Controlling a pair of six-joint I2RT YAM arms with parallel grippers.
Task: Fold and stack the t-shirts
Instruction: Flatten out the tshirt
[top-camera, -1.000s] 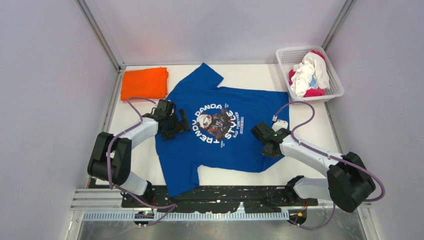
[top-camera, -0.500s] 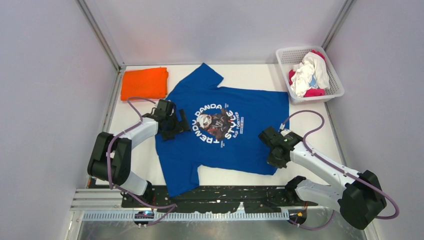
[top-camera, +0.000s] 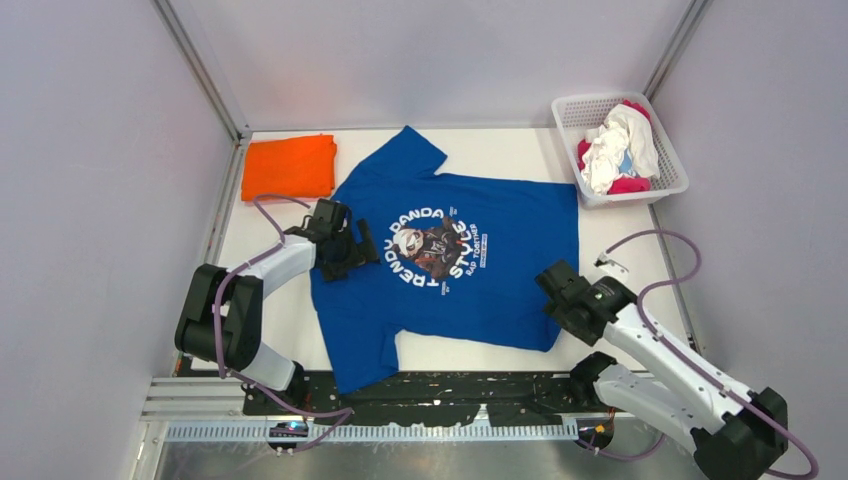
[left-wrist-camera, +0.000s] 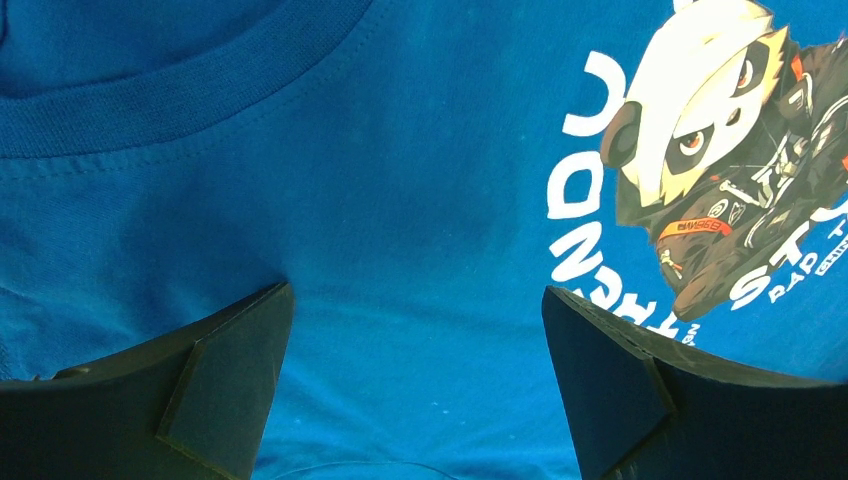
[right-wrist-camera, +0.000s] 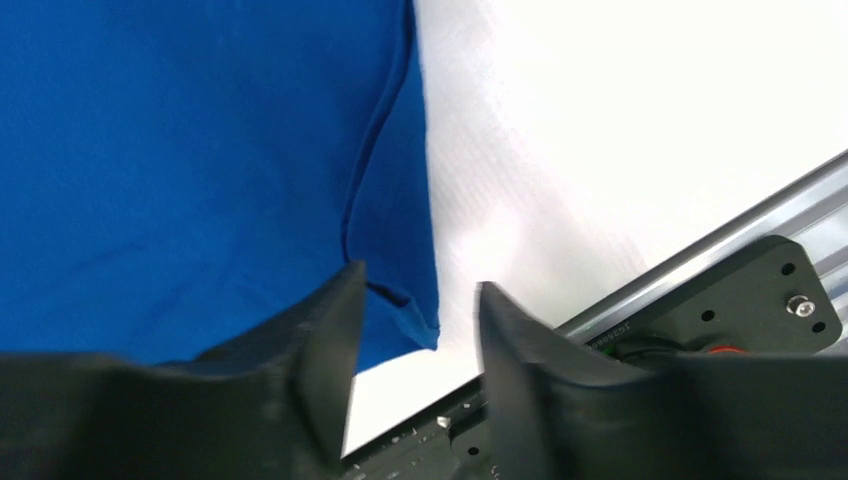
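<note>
Orange t-shirt (top-camera: 290, 167): folded beyond the blue t-shirt's (top-camera: 500, 230) sleeve, likely the stack's base.
Left claw (top-camera: 355, 250): released over the blue t-shirt's collar, probably to steady it.
Blue t-shirt: flat on the desk (top-camera: 500, 148), print up.
Right claw (right-wrist-camera: 418, 280): parted at its near hem corner, having just let go of it.
</note>
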